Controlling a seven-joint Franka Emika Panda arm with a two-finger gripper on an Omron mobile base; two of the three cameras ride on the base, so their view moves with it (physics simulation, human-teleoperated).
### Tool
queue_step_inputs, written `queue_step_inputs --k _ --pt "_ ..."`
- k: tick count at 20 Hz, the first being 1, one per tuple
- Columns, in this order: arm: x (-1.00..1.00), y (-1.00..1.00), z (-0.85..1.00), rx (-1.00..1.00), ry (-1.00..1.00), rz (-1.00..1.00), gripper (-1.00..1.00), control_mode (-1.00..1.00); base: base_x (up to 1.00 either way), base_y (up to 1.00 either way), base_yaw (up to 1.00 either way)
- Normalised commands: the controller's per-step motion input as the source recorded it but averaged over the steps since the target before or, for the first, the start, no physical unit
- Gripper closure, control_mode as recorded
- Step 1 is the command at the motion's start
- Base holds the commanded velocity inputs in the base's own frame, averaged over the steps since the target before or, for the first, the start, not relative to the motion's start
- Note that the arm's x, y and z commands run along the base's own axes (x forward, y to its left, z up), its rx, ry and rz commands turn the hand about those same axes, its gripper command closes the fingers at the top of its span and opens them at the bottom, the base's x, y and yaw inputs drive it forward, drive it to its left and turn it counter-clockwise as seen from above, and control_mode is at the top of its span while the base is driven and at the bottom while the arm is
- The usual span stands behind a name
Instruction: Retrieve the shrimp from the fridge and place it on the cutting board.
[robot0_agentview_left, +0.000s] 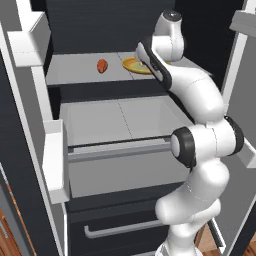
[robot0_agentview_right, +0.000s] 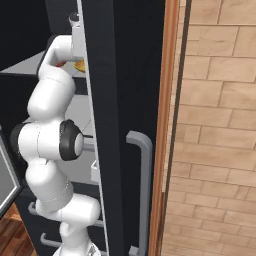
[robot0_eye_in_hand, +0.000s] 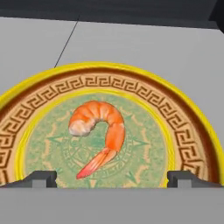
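Fridge open, arm reaching onto its upper shelf.
On that shelf sits a yellow plate, with a reddish-brown lump well to its left; the gripper hangs over the plate, jaws spread wide (both tips apart), and the shrimp lies curled at the plate's centre, between the tips, untouched.

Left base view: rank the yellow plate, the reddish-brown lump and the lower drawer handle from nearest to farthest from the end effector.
1. Yellow plate, directly beneath the end effector on the upper shelf.
2. Reddish-brown lump, same shelf, further left.
3. Lower drawer handle, far below, near the fridge bottom.
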Motion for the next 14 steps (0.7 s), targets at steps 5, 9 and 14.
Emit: queue_step_inputs --k 5,9,14 --pt "0.39 0.08 -0.18 0.00 0.09 0.00 -1.00 -1.00 0.00 0.00 0.00" --pt "0.39 0.02 -0.28 0.00 0.08 0.00 -1.00 -1.00 0.00 0.00 0.00" --pt "0.18 -0.01 -0.28 0.00 0.08 0.00 -1.00 -1.00 0.00 0.00 0.00"
